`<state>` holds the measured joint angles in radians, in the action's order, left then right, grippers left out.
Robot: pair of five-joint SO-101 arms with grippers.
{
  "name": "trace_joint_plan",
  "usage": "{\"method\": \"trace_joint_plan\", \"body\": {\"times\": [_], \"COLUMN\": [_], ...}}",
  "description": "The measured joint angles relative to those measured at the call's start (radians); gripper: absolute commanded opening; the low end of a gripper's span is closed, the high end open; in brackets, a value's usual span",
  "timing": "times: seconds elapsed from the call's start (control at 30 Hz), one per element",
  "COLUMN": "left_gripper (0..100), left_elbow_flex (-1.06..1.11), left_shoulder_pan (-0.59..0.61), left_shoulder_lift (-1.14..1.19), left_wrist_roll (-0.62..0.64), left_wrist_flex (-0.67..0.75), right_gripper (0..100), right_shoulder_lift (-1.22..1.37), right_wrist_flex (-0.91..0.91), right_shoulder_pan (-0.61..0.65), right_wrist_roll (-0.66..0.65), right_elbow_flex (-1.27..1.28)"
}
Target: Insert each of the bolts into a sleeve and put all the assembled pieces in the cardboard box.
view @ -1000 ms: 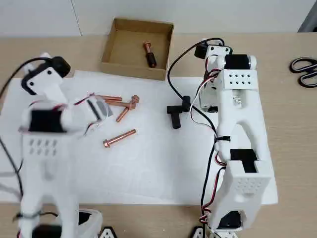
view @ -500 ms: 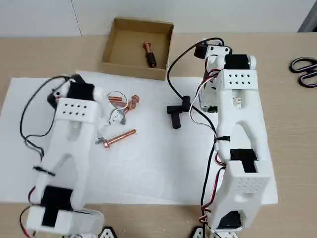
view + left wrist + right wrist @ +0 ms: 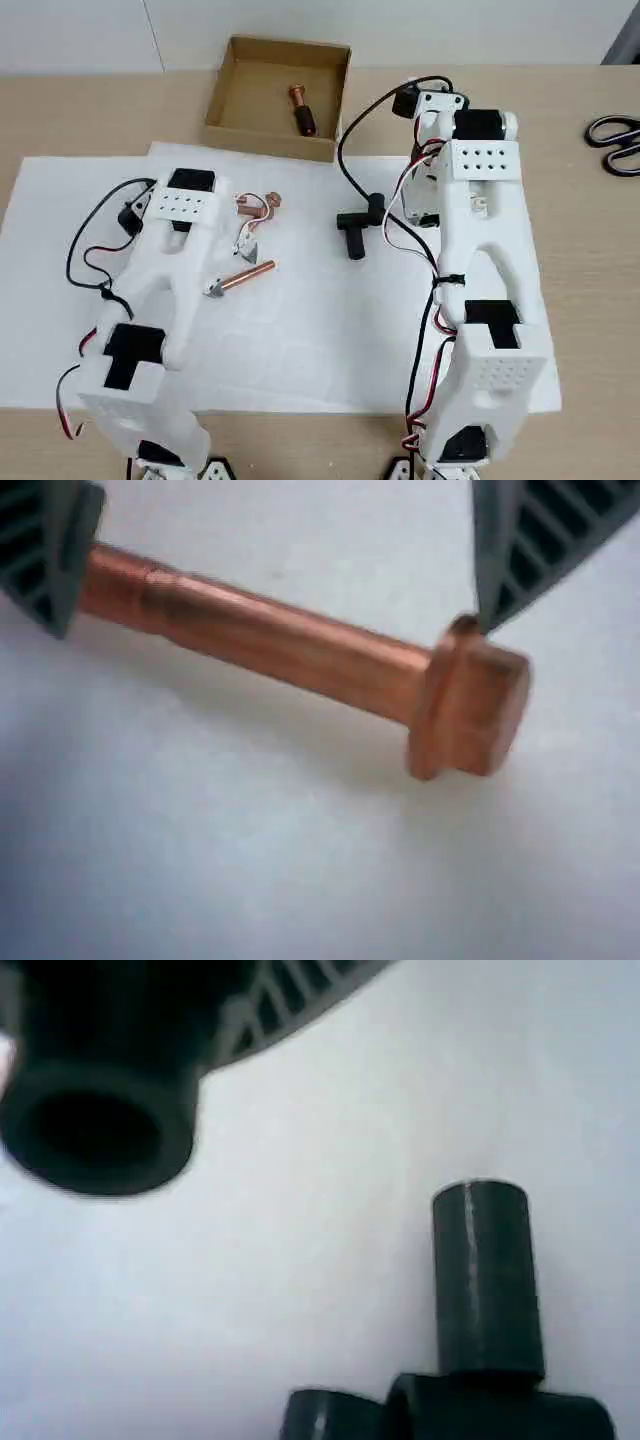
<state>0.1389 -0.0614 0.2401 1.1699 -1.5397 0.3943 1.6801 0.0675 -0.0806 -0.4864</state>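
Observation:
A copper bolt (image 3: 300,665) lies on the white sheet between the fingers of my open left gripper (image 3: 270,620), one finger near its tip and one at its head. From above, this bolt (image 3: 245,277) is under my left gripper (image 3: 230,262), with more bolts (image 3: 255,208) just beyond. My right gripper (image 3: 120,1040) is shut on a black sleeve (image 3: 95,1125) and holds it above the sheet near the loose sleeves (image 3: 487,1280). These black sleeves (image 3: 355,225) lie mid-table. The cardboard box (image 3: 228,100) holds one assembled piece (image 3: 302,110).
The white sheet (image 3: 320,340) covers most of the table. Black scissors (image 3: 615,140) lie at the far right on the bare wood. The right arm's cable (image 3: 345,150) loops past the box's corner.
My left arm swung in from the left edge and came down with its open gripper over the lone bolt. The right arm kept still.

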Motion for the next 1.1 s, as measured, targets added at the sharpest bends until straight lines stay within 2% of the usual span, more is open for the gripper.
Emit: {"method": "trace_joint_plan", "body": {"times": [0.37,0.53,0.77,0.87,1.1], "left_gripper": [24,14,7,0,0], "left_elbow_flex": [-0.005,-0.012,-0.018,-0.029,-0.061], "left_shoulder_pan": [-0.003,-0.005,-0.008,-0.011,-0.012], "left_shoulder_lift": [0.089,0.11,0.112,0.117,0.133], "left_wrist_roll": [0.002,0.0,0.006,0.003,-0.121], "left_wrist_flex": [0.009,0.018,0.034,0.034,0.006], "right_gripper": [0.4,0.4,0.4,0.4,0.4], "right_shoulder_lift": [0.0,0.0,0.0,0.0,0.0], "right_wrist_flex": [0.0,0.0,0.0,0.0,0.002], "right_shoulder_pan": [0.0,0.0,0.0,0.0,0.0], "right_wrist_roll": [0.0,0.0,0.0,0.0,0.0], "right_elbow_flex": [0.0,0.0,0.0,0.0,0.0]}}
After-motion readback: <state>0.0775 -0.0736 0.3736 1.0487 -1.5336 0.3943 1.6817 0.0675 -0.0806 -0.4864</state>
